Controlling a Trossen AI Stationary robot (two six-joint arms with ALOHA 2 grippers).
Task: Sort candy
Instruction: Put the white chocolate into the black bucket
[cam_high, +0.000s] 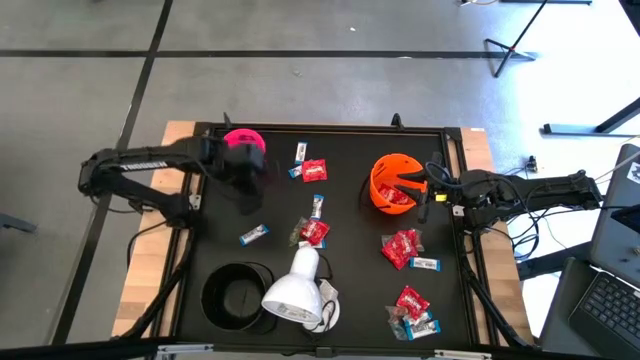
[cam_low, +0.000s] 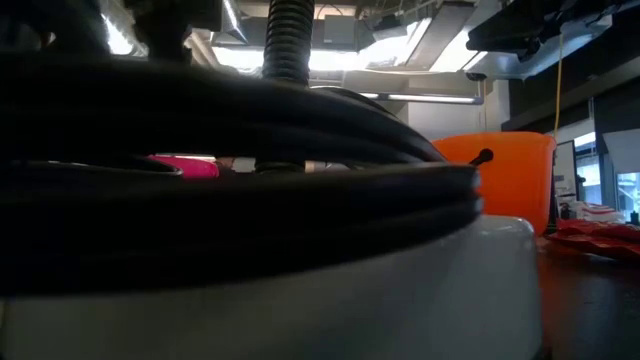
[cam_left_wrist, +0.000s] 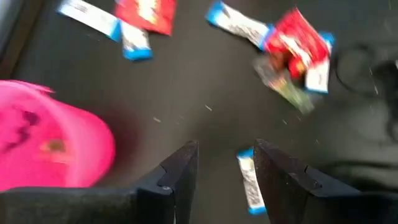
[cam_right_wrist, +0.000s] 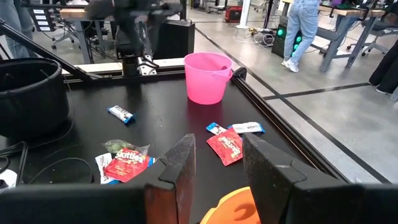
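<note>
High view: left gripper over the table's left half, just inward of the pink cup by the far edge. Fingers parted with a narrow gap, nothing between them; white-and-blue bar on the mat just past the fingertips, same bar at toward the near side.

Right gripper at the orange cup on the table's right side, fingertips over its rim. Fingers apart in right wrist view, nothing gripped, orange rim directly below. Red packets inside the orange cup.

Readable print: "Skittles" on a red packet in right wrist view, lying on a small heap mid-table. Other wrappers too blurred to read.

Candy scattered on the black table:
- red packet with blue-white bars near the far edge, between the two cups
- mid-table heap, red packet plus bars, touching the white lamp head
- crinkly red packets with a bar beside them toward the right edge
- another red packet and blue-white bars near the right near corner

Black cup at the near left, lamp head overlapping its rim.

Low view mostly blocked by a black cable loop and a white body; orange cup and red wrappers visible at right. People standing in the room beyond the table in right wrist view.
</note>
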